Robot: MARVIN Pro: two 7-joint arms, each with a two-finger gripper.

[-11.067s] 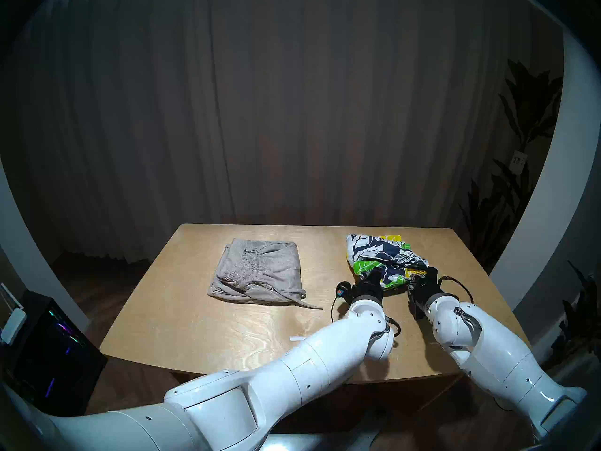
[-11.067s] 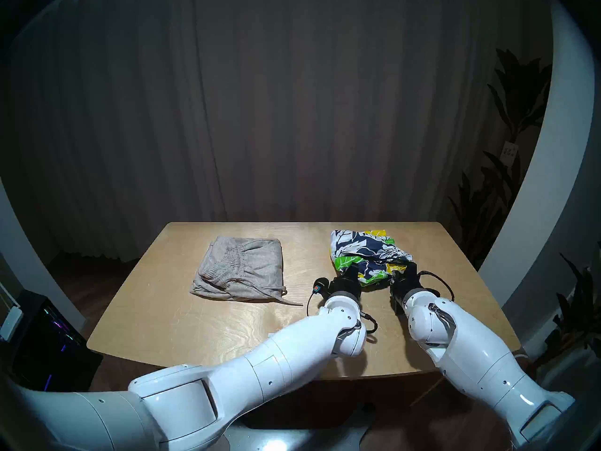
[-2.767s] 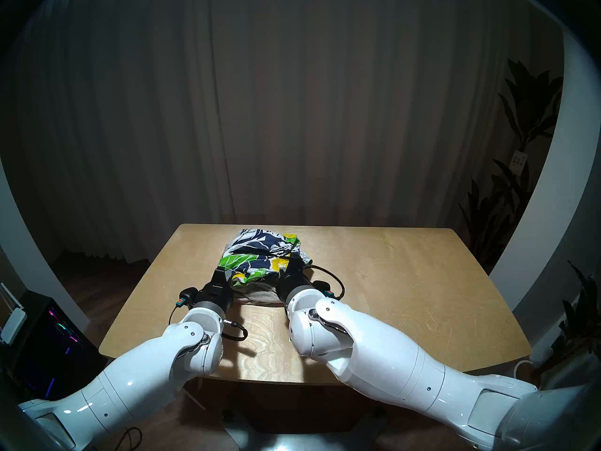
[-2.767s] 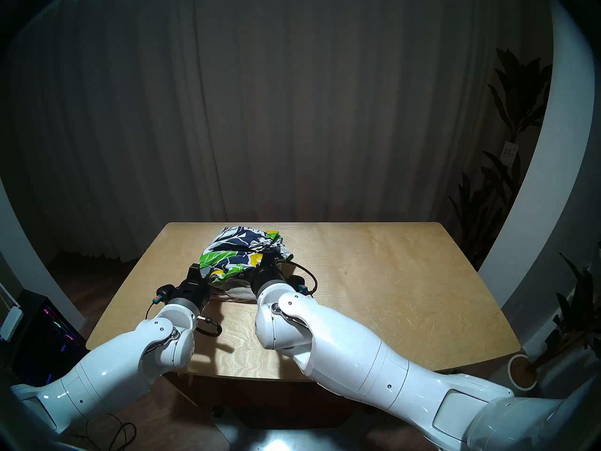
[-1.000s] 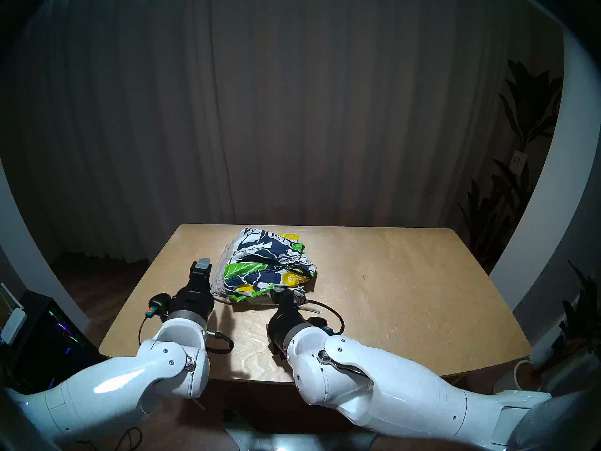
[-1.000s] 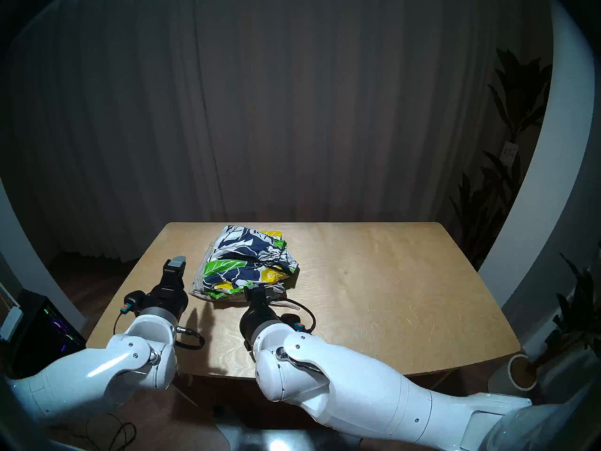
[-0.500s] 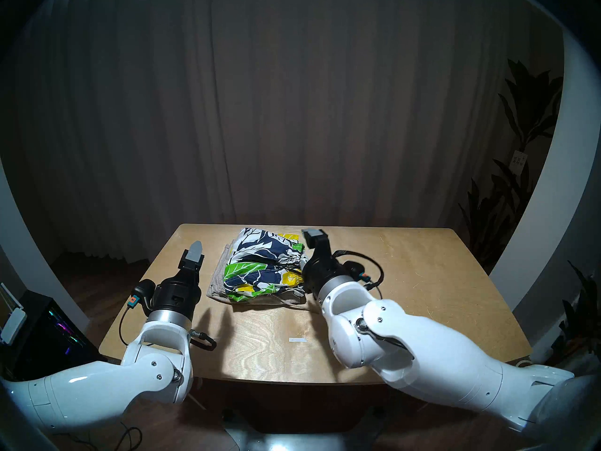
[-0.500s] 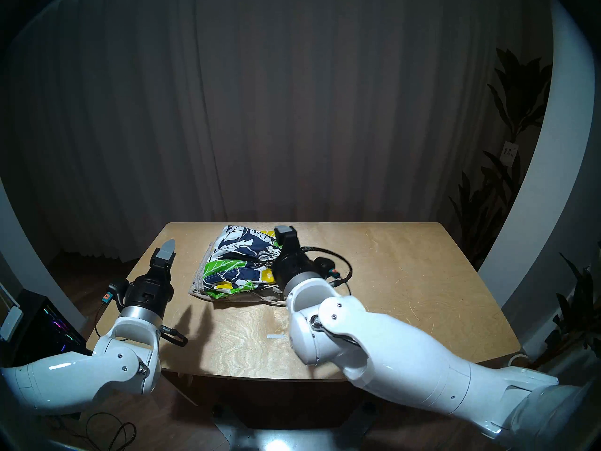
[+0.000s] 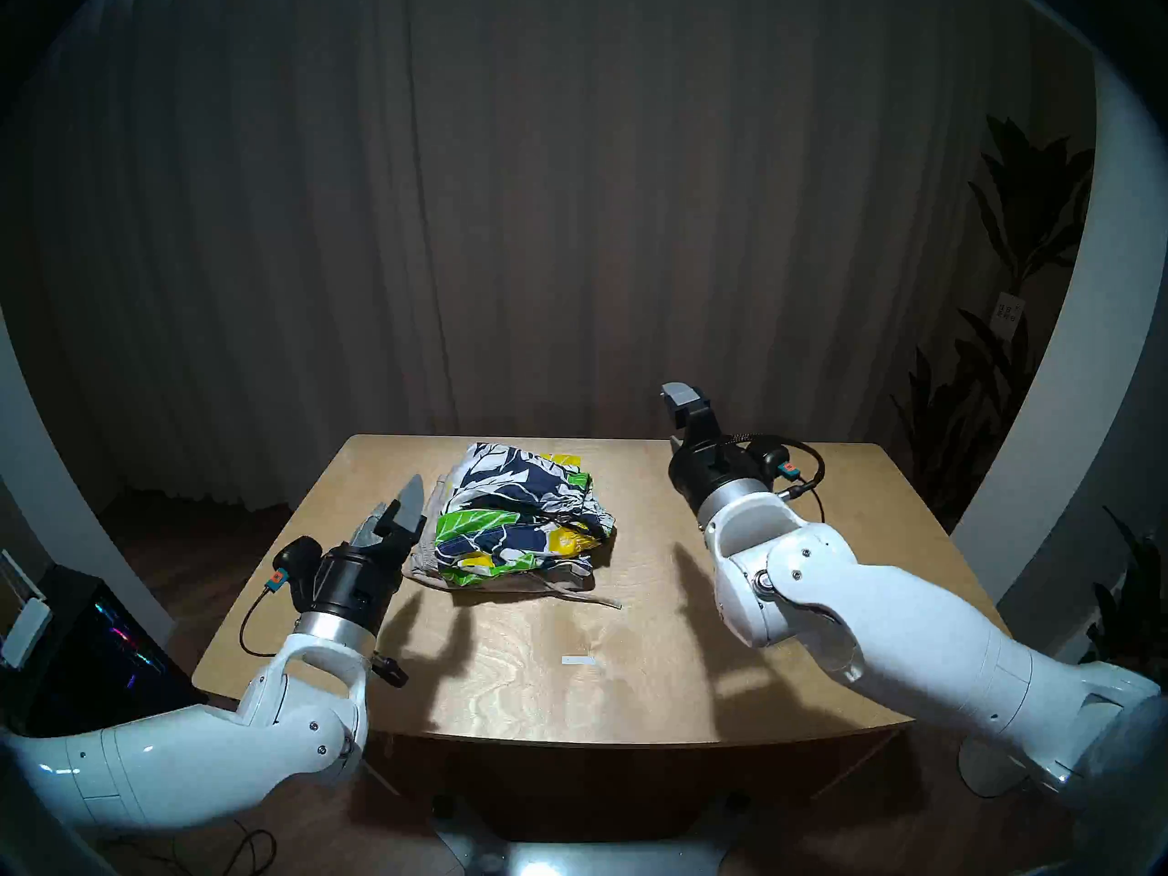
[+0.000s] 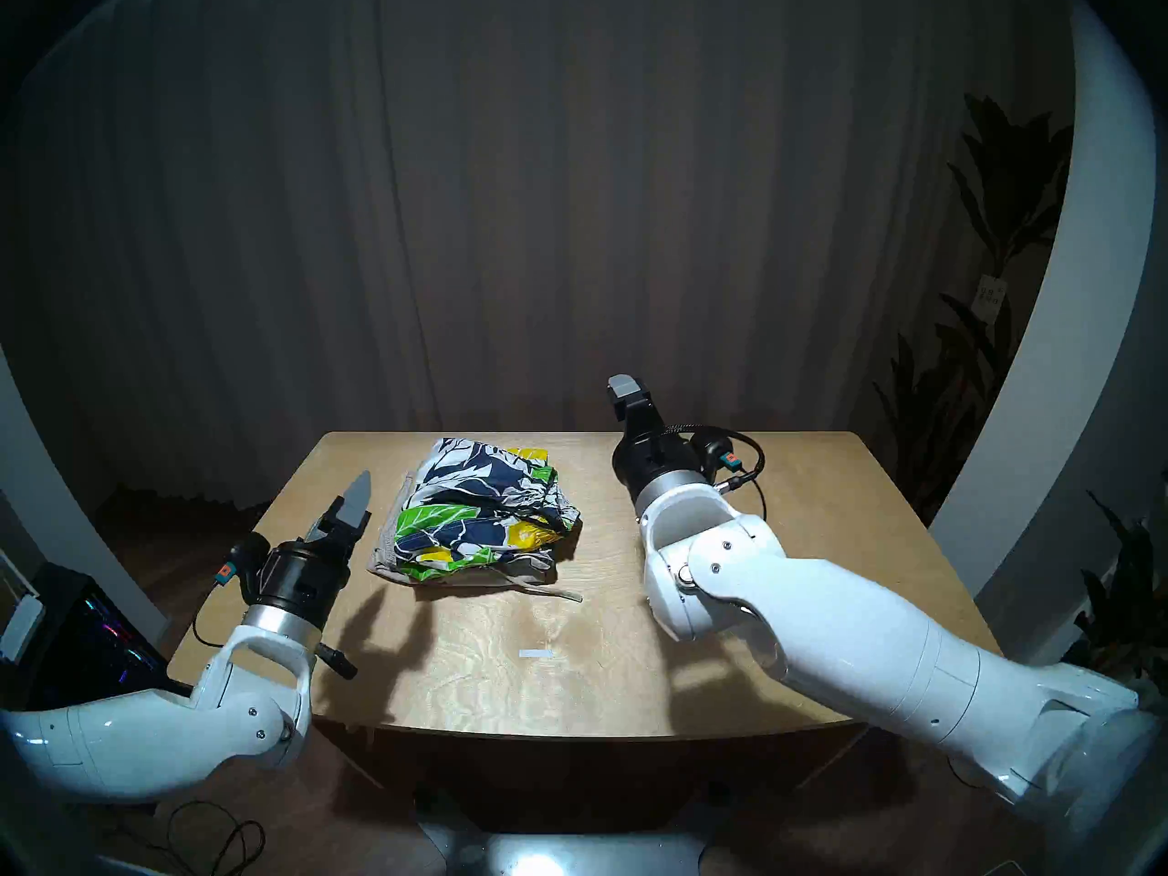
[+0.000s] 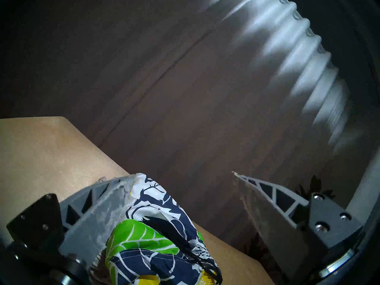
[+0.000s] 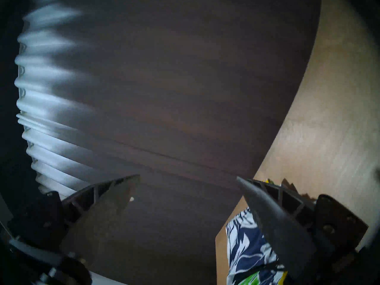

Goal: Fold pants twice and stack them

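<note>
The folded floral shorts lie on top of the folded grey-beige pants at the back left-centre of the wooden table. Only the pants' left and front edges and a trailing drawstring show. My left gripper hovers open and empty just left of the stack. My right gripper is raised above the table's back right, open and empty, well apart from the stack. Both wrist views catch the floral shorts below their fingers.
A small white strip lies near the table's front middle. A dark curtain hangs behind the table. A dark case with coloured lights stands on the floor at the left, and plants stand at the right.
Both grippers let go of the floral shorts, now lying on the grey pants, and drew back. The right one has risen and swung right; the left one has shifted left and lifted.
</note>
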